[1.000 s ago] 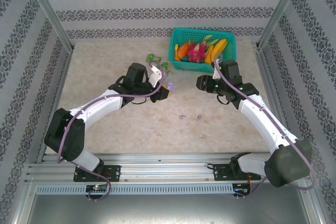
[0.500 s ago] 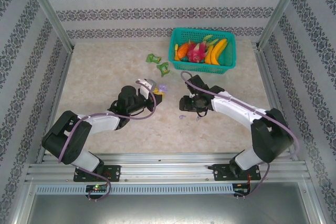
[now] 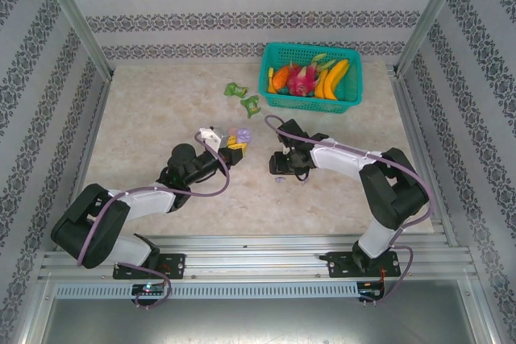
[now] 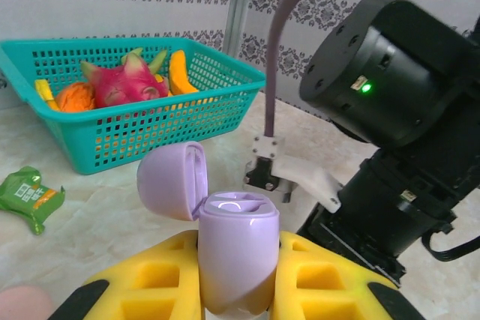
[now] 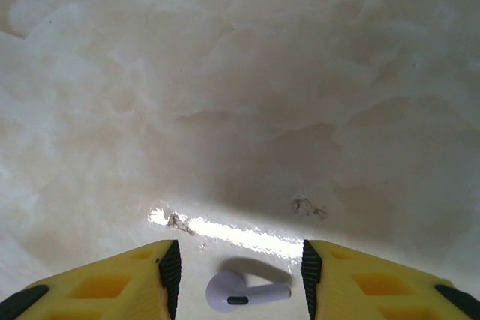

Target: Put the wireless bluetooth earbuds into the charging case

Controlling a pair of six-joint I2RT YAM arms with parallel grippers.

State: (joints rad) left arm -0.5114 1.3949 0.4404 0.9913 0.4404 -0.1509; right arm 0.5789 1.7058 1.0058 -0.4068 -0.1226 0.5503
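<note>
Left end effector (image 3: 232, 143), seen from above, pinches the purple charging case (image 3: 241, 133) over the worktop (image 3: 153, 110); the right end effector (image 3: 280, 170) points down nearby. Left wrist view: yellow fingers (image 4: 322, 279) clamp the upright case, its lid hinged open, with a teal basket (image 4: 150, 136) behind. Right wrist view: the jaws are spread either side of a purple earbud (image 5: 232, 294) lying on the worktop, untouched.

white arms (image 3: 151, 197) with black joints (image 3: 90, 223), purple cables (image 4: 278, 73), yellow grippers (image 5: 238, 261).
</note>
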